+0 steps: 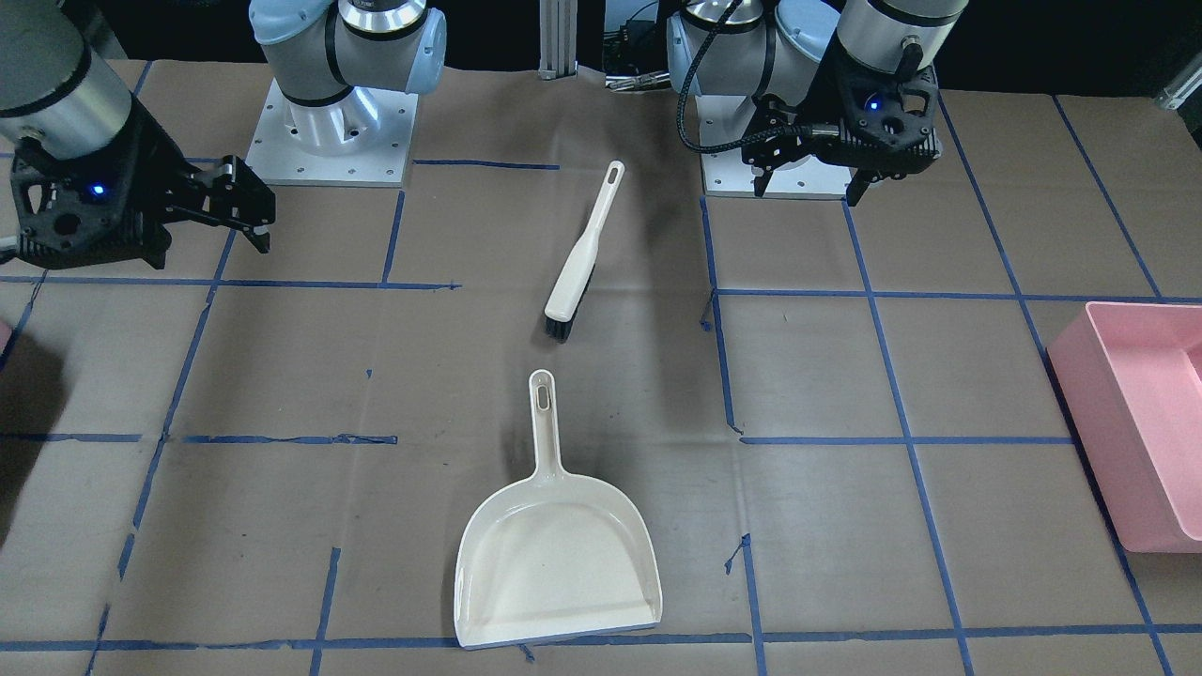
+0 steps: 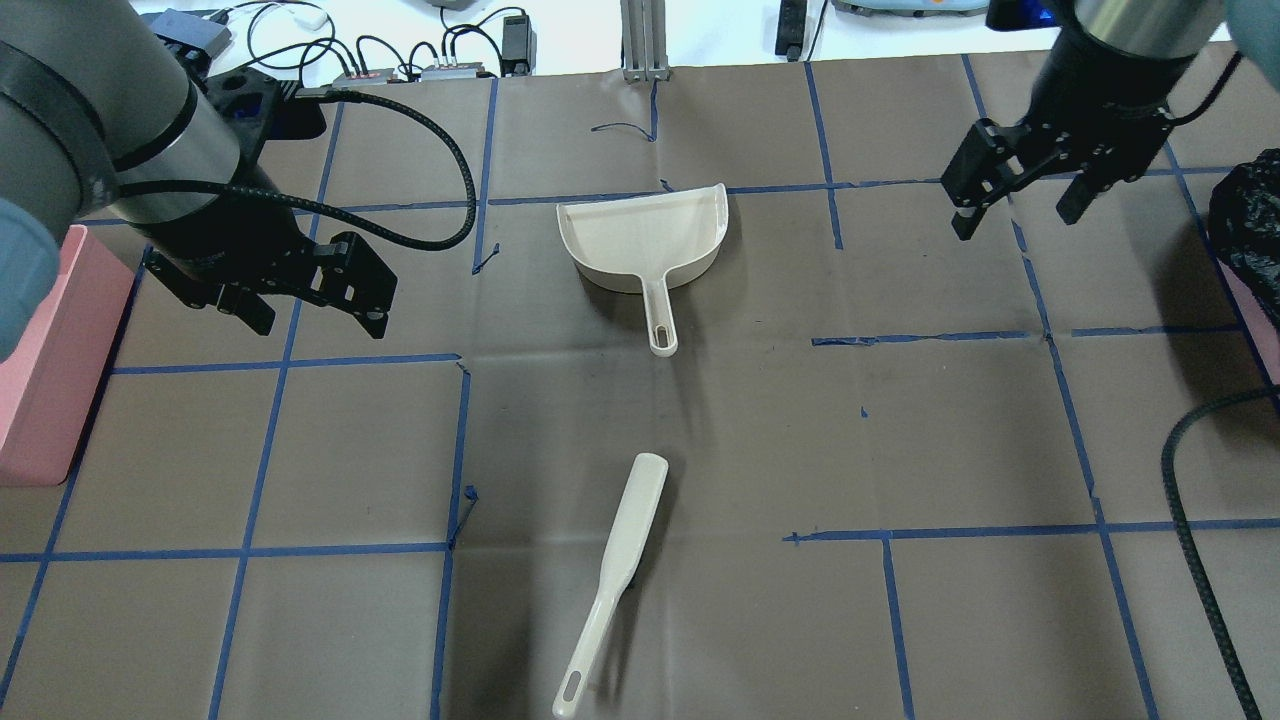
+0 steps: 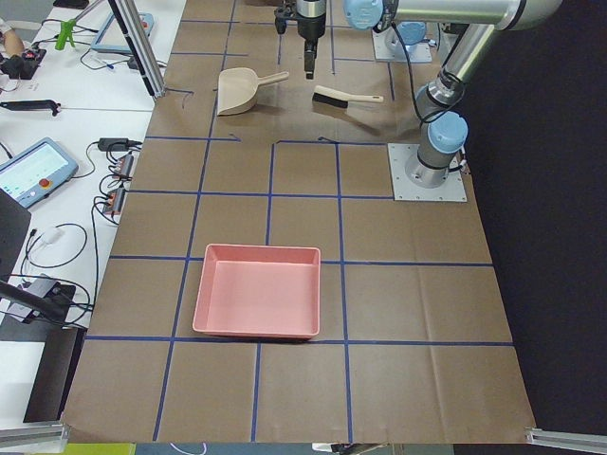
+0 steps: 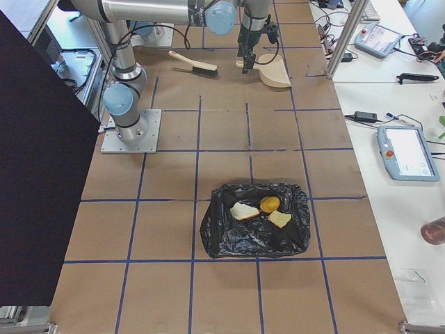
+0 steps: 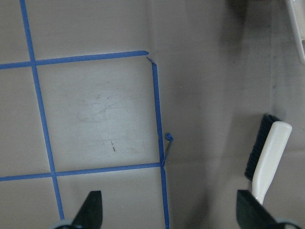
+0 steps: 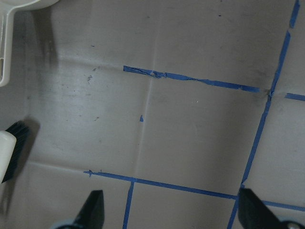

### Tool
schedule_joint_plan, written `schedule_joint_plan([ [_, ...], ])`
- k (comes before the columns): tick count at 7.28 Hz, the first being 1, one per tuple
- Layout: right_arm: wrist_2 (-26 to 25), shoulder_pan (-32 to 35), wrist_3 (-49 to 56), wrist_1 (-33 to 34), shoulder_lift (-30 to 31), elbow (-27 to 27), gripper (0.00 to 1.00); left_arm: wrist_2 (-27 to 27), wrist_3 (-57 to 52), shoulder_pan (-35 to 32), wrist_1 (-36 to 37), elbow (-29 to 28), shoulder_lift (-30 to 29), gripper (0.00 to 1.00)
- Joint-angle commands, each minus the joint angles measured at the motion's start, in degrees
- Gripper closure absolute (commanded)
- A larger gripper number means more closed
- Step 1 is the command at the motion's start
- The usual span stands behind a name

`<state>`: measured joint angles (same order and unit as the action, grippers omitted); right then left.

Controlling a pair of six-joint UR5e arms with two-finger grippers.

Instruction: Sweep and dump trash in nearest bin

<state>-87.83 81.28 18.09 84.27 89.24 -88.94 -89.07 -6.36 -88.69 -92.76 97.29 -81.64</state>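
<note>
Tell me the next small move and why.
Probably none beyond lifting both arms clear: the trash already lies in the black-bagged bin, the brush and dustpan lie loose on the table, and the left hand and right hand hover open and empty.

The pink tub [image 1: 1141,422] is cut off at 3 o'clock – the brush [image 6: 8,155] near the centre, handle in frame.
</note>
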Motion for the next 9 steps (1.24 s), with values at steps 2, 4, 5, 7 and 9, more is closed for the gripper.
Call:
schedule_joint_plan([
  [2,-0.1,1.8,-2.5,4.3,9.4,-10.1,0.00,0.1,-0.1,-0.1,0.2,0.0,0.3,0.00],
  [4,0.0,3.1,-2.8,8.7,8.3,-10.5,0.00,0.4,-0.1,-0.1,0.2,0.1,0.3,0.00],
  [5,0.0,3.2,-2.8,8.4,7.1,-9.9,0.00,0.5,-0.1,-0.1,0.2,0.1,0.3,0.00],
  [7,-1.7,4.9,-2.9,5.0,3.3,-5.5,0.00,0.4,-0.1,-0.1,0.2,0.1,0.3,0.00],
  [9,-2.7,7.4,-4.3,4.8,0.4,-1.9,0.00,-0.1,-0.1,-0.1,0.1,0.1,0.3,0.00],
])
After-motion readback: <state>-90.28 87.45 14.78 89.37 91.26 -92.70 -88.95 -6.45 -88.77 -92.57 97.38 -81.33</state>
